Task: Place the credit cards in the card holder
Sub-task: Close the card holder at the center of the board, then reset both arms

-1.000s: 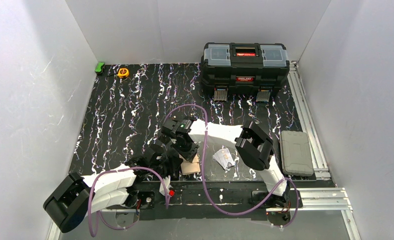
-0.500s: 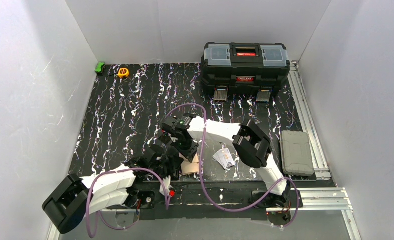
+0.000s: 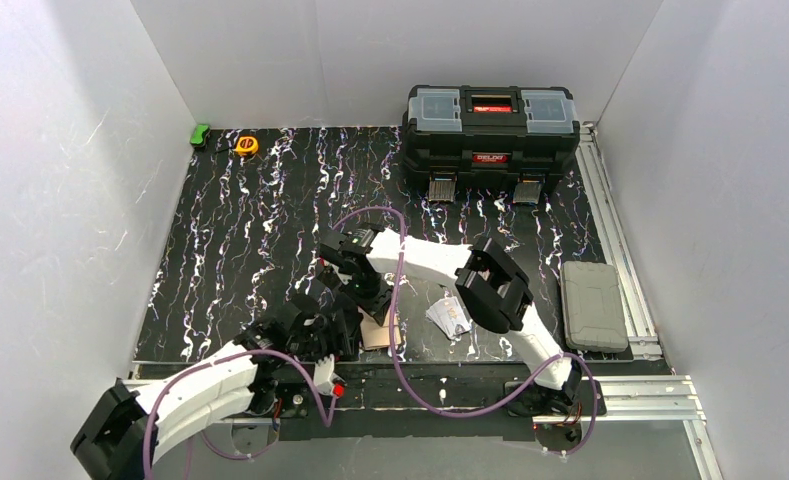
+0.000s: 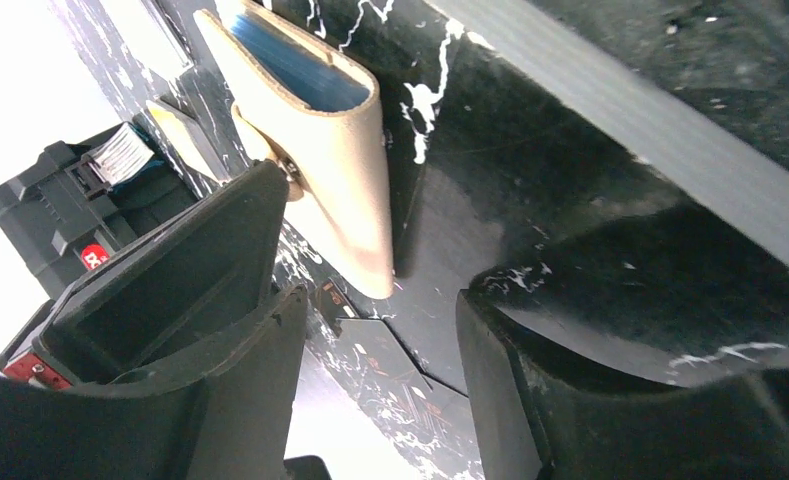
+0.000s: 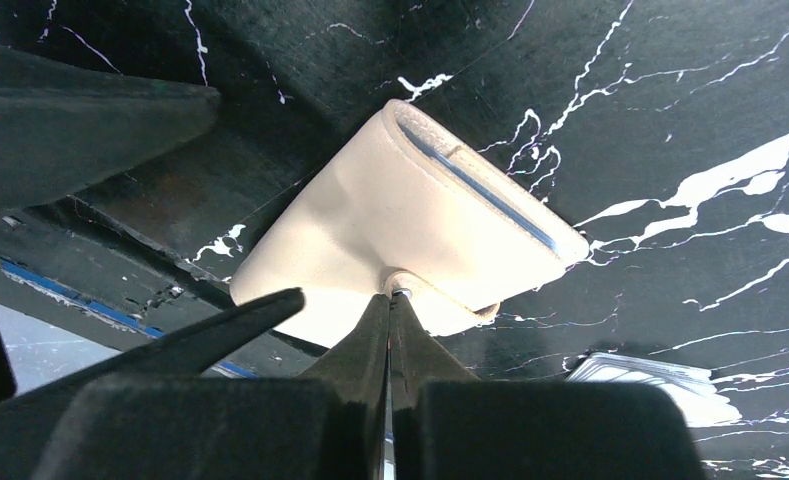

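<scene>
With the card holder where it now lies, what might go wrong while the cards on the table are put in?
1. The left gripper stands open at the card holder, and the shut right gripper has its tips at the snap. A nudge could slide the holder off the table's near edge close by.
2. The blue card shows at the holder's open mouth; tipping might let it slip out.
3. The silver-white cards lie beside the right arm, which might sweep them.
</scene>
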You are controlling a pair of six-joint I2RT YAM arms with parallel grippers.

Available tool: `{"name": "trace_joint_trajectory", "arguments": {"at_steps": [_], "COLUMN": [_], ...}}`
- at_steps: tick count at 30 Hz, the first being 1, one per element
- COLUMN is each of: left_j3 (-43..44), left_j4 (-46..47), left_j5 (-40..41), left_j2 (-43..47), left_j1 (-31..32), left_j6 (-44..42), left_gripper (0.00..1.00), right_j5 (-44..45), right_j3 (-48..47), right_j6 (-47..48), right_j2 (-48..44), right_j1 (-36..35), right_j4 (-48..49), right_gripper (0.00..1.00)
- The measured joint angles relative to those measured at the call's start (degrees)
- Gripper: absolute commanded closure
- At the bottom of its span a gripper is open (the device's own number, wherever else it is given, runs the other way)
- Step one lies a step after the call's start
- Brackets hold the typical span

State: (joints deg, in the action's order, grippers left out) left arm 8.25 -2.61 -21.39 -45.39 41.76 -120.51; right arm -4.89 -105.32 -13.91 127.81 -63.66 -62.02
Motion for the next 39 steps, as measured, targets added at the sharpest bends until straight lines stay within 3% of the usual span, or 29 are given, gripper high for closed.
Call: {"name": "trace_joint_trajectory", "arguments": {"at_steps": [3,6,7,9,10,12,14,17,22,28,33,35,36,39], "left_j3": [-0.3,-0.3,-0.3,-0.3,-0.1,1.0,3.7,10.5,27.1,36.3,40.7,45.2,48.0,54.7], "left_j4": [-3.9,-7.8,-9.0,-12.2,-13.7,-17.9,-22.6,-28.3,-40.5,-50.8,-50.8,-49.5,-48.9,-46.4], "left_j5": [0.4,0.6,0.6,0.7,0.7,0.9,1.5,3.4,7.7,14.0,19.7,20.7,20.9,20.0], "left_j2": [4.0,7.7,9.2,12.7,14.5,18.5,21.5,21.7,14.0,10.9,10.7,9.4,8.5,5.5], "left_j1": [0.0,0.0,0.0,0.0,0.0,0.0,0.0,0.0,0.4,-0.4,-3.5,-6.8,-8.5,-14.3], "left_j6": [0.0,0.1,0.1,0.0,0.1,0.9,2.9,8.6,26.6,46.3,54.8,57.9,59.4,63.9], "left_gripper": [0.40,0.31,0.26,0.03,0.02,0.02,0.02,0.02,0.02,0.02,0.02,0.02,0.02,0.02], "right_j5": [-0.1,0.0,0.0,0.1,0.2,0.7,1.7,5.2,13.8,18.6,22.8,24.2,24.5,25.1], "right_j3": [-0.4,-1.2,-1.5,-2.1,-2.2,-2.2,-1.8,0.7,2.8,3.5,5.1,5.1,5.0,4.9], "right_j6": [0.2,0.3,0.3,0.2,0.1,-0.4,-1.4,-3.4,-5.4,-6.7,-6.7,-6.8,-6.7,-6.6], "right_j2": [0.3,0.9,1.1,1.5,1.6,1.6,1.4,-0.1,-1.6,-2.2,-3.9,-4.4,-4.7,-7.3], "right_j1": [0.1,0.1,0.1,0.1,0.1,0.0,-0.2,-1.4,-5.0,-6.2,-7.2,-8.1,-8.4,-8.9], "right_j4": [-0.5,-1.2,-1.4,-1.9,-2.1,-2.2,-1.9,0.6,3.0,3.8,4.8,5.1,5.5,6.2], "right_gripper": [0.99,0.99,0.99,0.98,0.96,0.95,0.84,0.77,0.65,0.47,0.34,0.18,0.04,0.02]}}
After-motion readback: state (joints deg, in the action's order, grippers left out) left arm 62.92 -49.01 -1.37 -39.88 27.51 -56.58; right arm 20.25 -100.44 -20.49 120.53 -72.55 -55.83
